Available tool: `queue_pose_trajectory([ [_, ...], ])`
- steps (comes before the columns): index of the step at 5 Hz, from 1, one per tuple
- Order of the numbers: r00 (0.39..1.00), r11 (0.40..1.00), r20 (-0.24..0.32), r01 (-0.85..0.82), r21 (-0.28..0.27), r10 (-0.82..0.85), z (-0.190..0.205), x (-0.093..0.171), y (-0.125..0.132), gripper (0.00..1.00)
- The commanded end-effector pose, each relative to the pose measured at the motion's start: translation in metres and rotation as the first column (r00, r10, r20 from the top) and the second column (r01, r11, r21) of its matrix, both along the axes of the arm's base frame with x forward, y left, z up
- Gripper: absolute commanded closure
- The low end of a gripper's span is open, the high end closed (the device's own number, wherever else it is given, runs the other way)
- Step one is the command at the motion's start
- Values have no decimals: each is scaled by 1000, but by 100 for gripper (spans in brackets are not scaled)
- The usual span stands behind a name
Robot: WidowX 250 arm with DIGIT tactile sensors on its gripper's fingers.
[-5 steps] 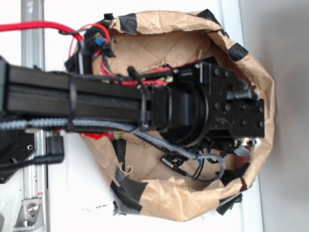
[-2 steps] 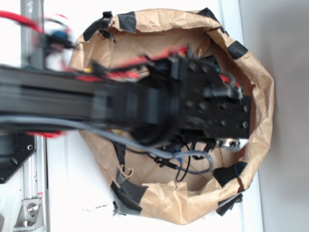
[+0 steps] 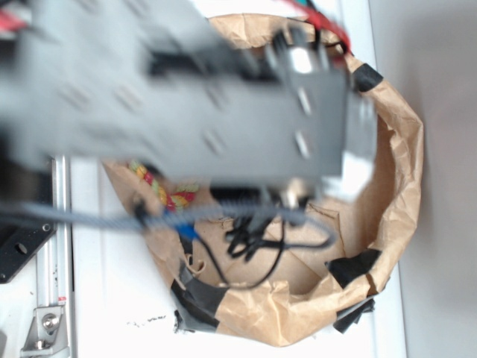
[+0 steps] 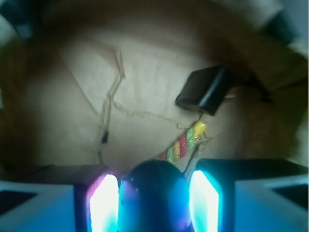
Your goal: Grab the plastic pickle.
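Observation:
In the wrist view my gripper (image 4: 153, 188) is shut on the plastic pickle (image 4: 154, 205), a glossy dark oblong with a rounded end that fills the gap between the two lit pads (image 4: 104, 203). It hangs above the brown paper floor of the bag (image 4: 63, 96). In the exterior view the arm (image 3: 186, 97) is a large blur across the upper part of the bag. The jaws and the pickle cannot be made out there.
A flat black square block (image 4: 203, 89) lies on the bag floor to the upper right. The red-yellow-green twisted rope (image 4: 186, 142) lies just beyond the pickle and also shows in the exterior view (image 3: 160, 183). The bag's taped paper walls (image 3: 395, 149) ring the space; cables (image 3: 246, 239) hang inside.
The arm has swung up and away from the bag floor, nearer the exterior camera and blurred. The rope and bare floor of the bag have come into view beneath it.

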State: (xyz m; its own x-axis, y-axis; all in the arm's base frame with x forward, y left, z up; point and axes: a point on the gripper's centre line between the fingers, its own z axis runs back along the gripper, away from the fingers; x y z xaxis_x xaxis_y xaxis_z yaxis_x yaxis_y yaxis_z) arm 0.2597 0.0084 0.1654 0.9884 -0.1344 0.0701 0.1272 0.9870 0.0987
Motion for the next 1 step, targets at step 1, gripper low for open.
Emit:
queue_pose_trajectory([
  [1, 981, 988, 118, -157, -11, 157, 4, 0, -11, 100],
])
